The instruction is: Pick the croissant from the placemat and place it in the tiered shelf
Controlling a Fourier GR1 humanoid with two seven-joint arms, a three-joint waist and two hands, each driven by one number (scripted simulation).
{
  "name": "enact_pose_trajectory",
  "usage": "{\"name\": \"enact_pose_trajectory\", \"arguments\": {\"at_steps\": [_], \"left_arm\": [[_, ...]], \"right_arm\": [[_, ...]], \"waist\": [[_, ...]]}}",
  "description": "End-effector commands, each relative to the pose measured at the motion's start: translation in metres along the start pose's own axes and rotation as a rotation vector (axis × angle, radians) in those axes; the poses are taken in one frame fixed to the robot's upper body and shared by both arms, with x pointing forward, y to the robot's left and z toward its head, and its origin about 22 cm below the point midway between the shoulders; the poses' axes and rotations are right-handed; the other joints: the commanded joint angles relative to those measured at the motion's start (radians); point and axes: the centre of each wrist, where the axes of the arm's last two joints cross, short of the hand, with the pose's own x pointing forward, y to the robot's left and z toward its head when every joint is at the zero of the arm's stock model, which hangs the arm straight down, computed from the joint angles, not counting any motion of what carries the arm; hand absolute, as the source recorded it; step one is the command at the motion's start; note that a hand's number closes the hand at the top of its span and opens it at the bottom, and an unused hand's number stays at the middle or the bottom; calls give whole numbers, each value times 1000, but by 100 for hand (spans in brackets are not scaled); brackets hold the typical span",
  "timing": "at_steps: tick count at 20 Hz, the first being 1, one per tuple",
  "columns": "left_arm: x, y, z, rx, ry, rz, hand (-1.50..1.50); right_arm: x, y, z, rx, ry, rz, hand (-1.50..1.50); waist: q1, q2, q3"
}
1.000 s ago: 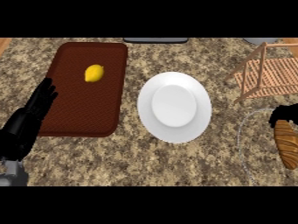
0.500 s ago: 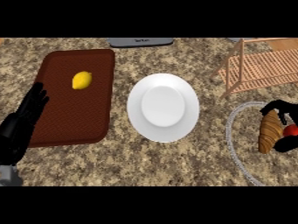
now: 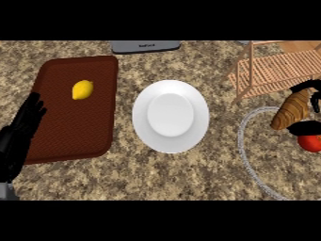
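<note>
Right hand (image 3: 317,109) at the right edge, fingers and thumb curled round the croissant (image 3: 291,111). Croissant held tilted, upper end toward the wooden shelf (image 3: 282,67), lower end above a grey ring (image 3: 249,155) on the counter (image 3: 190,174). Just below the hand, a red tomato (image 3: 312,143), partly hidden by the thumb. Shelf just beyond and left of the hand, near the croissant's upper end; contact between the two not clear. Well to the hand's left, a white plate (image 3: 170,116), and farther left a brown tray (image 3: 75,109) with a yellow lemon (image 3: 83,89) lying on it. Left hand (image 3: 15,139) at the lower left, fingers straight and together, pointing up over the tray's left edge, holding nothing. Grey appliance (image 3: 145,46) at the far edge, past the plate.
</note>
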Motion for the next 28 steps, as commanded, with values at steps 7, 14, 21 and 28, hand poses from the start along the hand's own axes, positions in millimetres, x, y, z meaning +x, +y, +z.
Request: {"name": "enact_pose_trajectory", "arguments": {"at_steps": [7,14,21,28], "left_arm": [[8,-7,1,-48,-24,23,0],[20,-19,-23,-93,-68,10,0],[10,-24,-13,-106,-50,8,0],[16,-13,-22,-80,-86,-2,0]], "right_arm": [[121,-59,-1,-185,81,-39,150],[210,-103,11,-252,103,-130,150],[206,-96,-17,-272,69,-776,150],[201,-150,-17,-315,84,32,150]], "waist": [[50,21,6],[97,43,10],[115,40,12],[94,66,-2]]}}
